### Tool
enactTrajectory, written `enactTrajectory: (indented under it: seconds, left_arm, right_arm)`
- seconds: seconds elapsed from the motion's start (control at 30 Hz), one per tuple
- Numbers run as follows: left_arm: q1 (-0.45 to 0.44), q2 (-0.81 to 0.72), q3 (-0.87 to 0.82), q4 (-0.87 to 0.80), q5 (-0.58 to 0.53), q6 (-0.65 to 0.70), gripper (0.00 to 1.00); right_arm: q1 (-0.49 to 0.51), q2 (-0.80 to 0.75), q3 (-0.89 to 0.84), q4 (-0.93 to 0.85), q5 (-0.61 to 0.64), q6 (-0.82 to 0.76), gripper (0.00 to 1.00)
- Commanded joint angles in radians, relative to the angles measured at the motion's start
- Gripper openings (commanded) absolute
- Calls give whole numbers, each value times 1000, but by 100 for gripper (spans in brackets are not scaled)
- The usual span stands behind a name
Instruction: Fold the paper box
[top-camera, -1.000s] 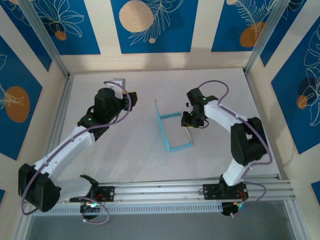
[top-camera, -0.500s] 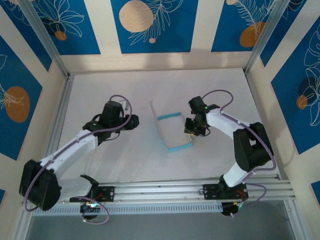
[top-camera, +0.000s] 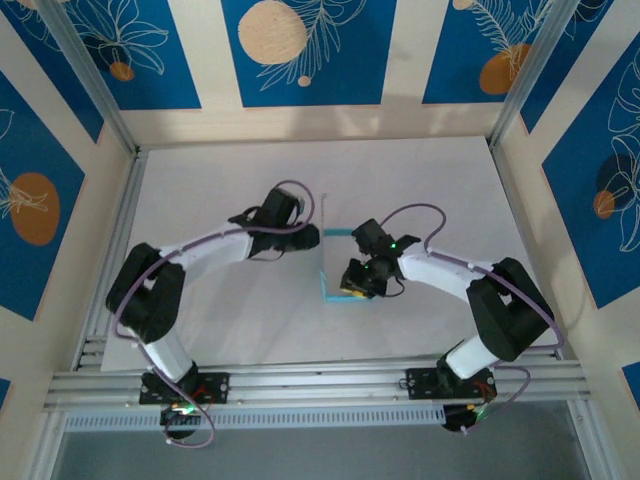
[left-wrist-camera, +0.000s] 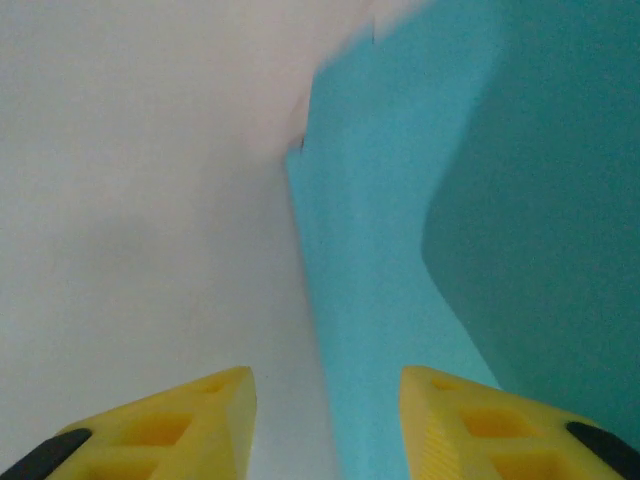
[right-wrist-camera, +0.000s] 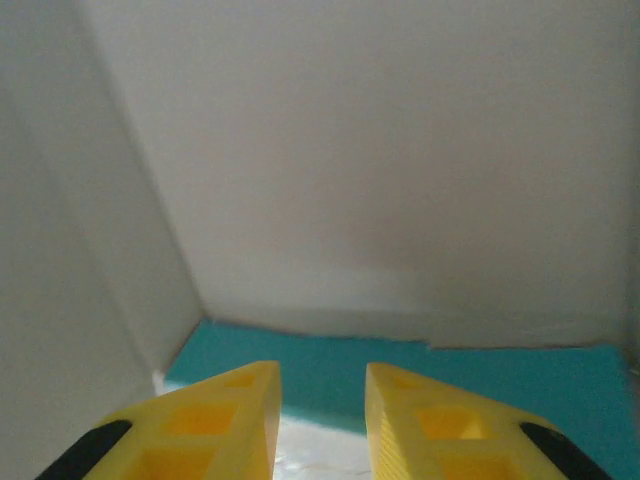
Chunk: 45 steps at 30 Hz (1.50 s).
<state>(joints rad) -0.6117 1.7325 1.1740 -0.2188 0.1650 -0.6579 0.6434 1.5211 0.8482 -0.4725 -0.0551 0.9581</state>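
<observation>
The paper box (top-camera: 324, 272) stands half-formed at mid-table, with light-blue walls raised around a white inside. My left gripper (top-camera: 312, 238) is up against the outside of its left wall. In the left wrist view the gripper (left-wrist-camera: 325, 400) is open, and the blue card (left-wrist-camera: 400, 250) rises just ahead of the right finger, with bare table to the left. My right gripper (top-camera: 350, 283) sits low inside the box. In the right wrist view it (right-wrist-camera: 322, 400) faces the white inner walls (right-wrist-camera: 350, 150) and a blue strip (right-wrist-camera: 480, 375). Its jaws are narrowly parted with nothing between them.
The white table (top-camera: 220, 180) is ringed by enclosure walls with blue patterned panels (top-camera: 305, 50). An aluminium rail (top-camera: 320, 380) carrying both arm bases runs along the near edge. Slanted frame posts (top-camera: 90, 80) stand at the back corners.
My left arm has swung right, from well clear of the box to its left wall. My right gripper has moved left and nearer, deeper into the box. The box's walls now stand closer together.
</observation>
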Motion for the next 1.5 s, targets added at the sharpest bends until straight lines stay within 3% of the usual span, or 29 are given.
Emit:
enactTrajectory:
  seconds: [0.0, 0.13, 0.2, 0.27, 0.37, 0.5, 0.6, 0.67, 0.8, 0.97, 1.1, 1.3, 1.47]
  left_arm:
    - [61, 88, 121, 27, 83, 20, 43]
    - [129, 185, 264, 5, 148, 25, 44]
    - [170, 219, 346, -63, 156, 58, 44]
    - [216, 209, 398, -130, 147, 102, 44]
    - [250, 92, 386, -197, 33, 196, 47]
    - [251, -96, 277, -200, -107, 248, 50]
    - [250, -232, 130, -164, -115, 138, 50]
    - [240, -372, -63, -57, -118, 43, 50]
    - [233, -577, -321, -10, -111, -57, 49]
    - [228, -750, -475, -98, -16, -94, 49]
    - [223, -876, -536, -206, -7, -105, 49]
    - [207, -905, -639, -171, 18, -179, 49]
    - [208, -945, -607, -229, -50, -153, 52]
  right_arm:
    - [69, 10, 4, 161, -77, 164, 32]
    - [110, 103, 54, 363, -94, 300, 34]
    - [124, 131, 40, 552, -71, 370, 36]
    - [120, 134, 53, 627, -61, 388, 37]
    - [88, 30, 68, 516, 10, 228, 38]
    - [-37, -53, 153, 197, 121, -113, 38]
    - [-211, 7, 223, 86, 84, -298, 40]
    - [-314, 97, 287, 39, 47, -386, 46]
    - [-420, 266, 361, 35, -87, -448, 56]
    - [-467, 378, 339, 135, -345, -355, 56]
    - [-452, 305, 207, 253, -379, -228, 51]
    - [-385, 141, 12, 346, -262, -11, 45]
    - [-223, 17, -103, 333, -102, 145, 42]
